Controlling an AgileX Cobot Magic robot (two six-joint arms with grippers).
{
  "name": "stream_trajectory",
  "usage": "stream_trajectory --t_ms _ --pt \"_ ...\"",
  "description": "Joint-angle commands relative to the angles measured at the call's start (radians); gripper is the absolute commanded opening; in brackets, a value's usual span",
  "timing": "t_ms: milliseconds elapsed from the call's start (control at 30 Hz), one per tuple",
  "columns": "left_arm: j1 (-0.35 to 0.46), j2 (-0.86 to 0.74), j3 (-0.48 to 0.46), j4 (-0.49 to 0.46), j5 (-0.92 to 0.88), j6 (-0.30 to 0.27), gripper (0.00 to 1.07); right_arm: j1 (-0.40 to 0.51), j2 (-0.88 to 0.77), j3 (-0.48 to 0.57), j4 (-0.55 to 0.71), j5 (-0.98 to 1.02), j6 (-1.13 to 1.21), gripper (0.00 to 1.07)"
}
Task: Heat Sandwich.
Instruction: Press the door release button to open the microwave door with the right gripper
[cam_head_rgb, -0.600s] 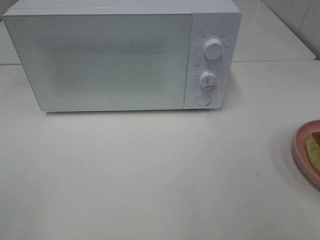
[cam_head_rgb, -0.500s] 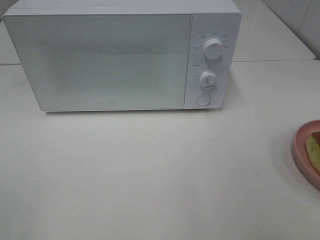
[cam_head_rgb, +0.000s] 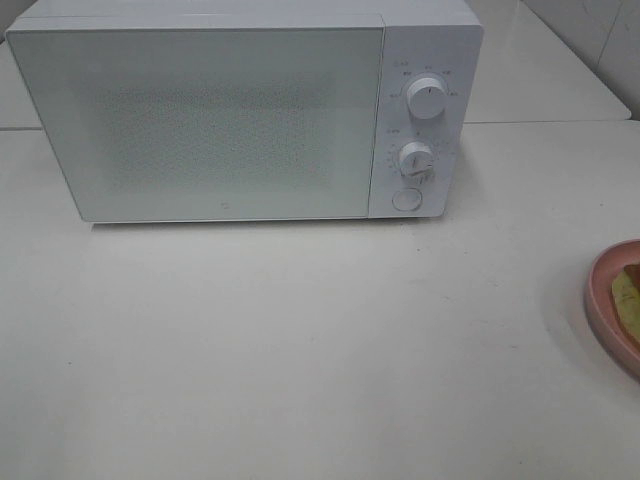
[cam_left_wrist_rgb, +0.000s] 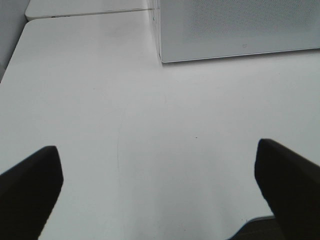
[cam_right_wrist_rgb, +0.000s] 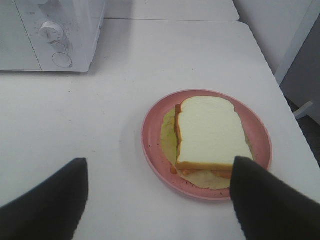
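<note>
Right wrist: sandwich (cam_right_wrist_rgb: 212, 135) rounded-end away from fingers (cam_right_wrist_rgb: 265, 205)

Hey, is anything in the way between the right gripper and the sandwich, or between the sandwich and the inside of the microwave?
Nothing visible lies between the open right gripper and the sandwich on its pink plate. The microwave's door is shut, though, and blocks the way inside.

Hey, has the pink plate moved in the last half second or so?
No. The pink plate sits at the same spot, right of the microwave and nearer the camera.
</note>
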Motion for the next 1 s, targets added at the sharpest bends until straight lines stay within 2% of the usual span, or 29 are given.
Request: stream_trajectory --t_ms 33,267,633,1000 --pt "0.002 -0.023 0.001 0.0 -0.012 0.0 1.0 -0.004 -0.012 -0.013 0.002 -0.012 -0.001 0.75" --pt "0.002 -0.023 0.001 0.0 -0.012 0.0 1.0 -0.004 0.065 -0.046 0.002 -0.059 -0.001 0.75" --pt "0.002 -0.023 0.001 0.0 -0.012 0.0 1.0 -0.004 0.245 -0.041 0.002 -0.311 -0.006 0.75" --pt "0.002 -0.023 0.001 0.0 -0.012 0.0 1.0 -0.004 0.415 -0.04 0.002 -0.471 -0.001 0.75"
